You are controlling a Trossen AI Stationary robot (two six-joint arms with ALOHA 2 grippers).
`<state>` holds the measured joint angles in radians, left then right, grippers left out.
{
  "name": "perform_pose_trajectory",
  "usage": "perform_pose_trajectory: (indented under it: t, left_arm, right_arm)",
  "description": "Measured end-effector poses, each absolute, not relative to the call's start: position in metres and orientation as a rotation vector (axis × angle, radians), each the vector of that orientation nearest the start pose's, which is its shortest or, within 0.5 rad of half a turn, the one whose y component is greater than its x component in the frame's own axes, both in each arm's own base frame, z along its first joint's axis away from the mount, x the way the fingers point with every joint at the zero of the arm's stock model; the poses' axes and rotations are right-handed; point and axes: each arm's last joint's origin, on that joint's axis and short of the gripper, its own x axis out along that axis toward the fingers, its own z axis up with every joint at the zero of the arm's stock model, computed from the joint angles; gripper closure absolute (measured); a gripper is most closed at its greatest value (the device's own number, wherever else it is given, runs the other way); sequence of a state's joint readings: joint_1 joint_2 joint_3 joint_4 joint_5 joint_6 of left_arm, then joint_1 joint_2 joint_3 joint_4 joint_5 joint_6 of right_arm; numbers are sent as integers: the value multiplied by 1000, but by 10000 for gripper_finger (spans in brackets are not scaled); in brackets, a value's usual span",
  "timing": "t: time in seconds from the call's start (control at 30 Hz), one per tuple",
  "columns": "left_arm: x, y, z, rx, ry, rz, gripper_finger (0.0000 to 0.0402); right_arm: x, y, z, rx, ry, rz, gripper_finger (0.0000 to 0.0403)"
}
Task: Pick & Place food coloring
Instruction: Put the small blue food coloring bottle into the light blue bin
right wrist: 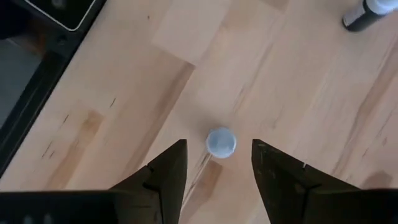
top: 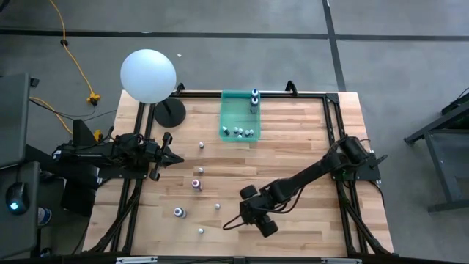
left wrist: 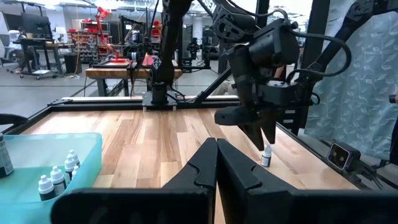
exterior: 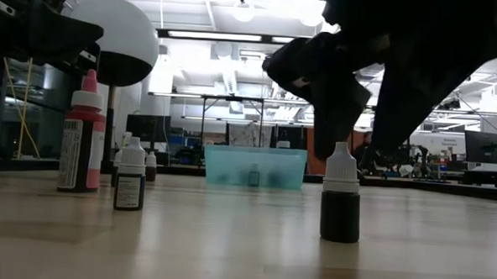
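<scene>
seven loose bottles (top: 196, 184) on the table (top: 308, 132), eight in the teal tray (top: 229, 110); right gripper (right wrist: 217, 163) open above one, left gripper (left wrist: 216, 163) closed.

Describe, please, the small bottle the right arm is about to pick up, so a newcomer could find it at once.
Start at the teal bin at the table's far edge, then come to the near edge, where the right tool hangs open. The bottle stands upright directly beneath it, between its fingers. Like other loose bottles, it has dark contents and a white cap, but it stands nearest the right arm.
</scene>
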<state>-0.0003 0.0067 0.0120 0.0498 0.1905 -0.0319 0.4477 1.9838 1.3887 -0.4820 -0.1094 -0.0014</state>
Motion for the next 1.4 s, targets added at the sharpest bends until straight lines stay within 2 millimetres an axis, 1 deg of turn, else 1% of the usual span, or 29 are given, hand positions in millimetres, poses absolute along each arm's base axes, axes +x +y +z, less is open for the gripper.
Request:
perform_pose_trajectory:
  t: [0.13, 0.37, 1.4]
  left_arm:
    - [97, -6, 172, -27, -52, -192, 401]
    - [97, -6, 172, -27, -52, -192, 401]
    - [97, -6, 172, -27, -52, -192, 401]
  right_arm:
    - [372, 182, 168, -203, 1077, 511, 234]
    - [372, 182, 166, -213, 1086, 509, 244]
    - [372, 182, 166, -210, 1084, 508, 361]
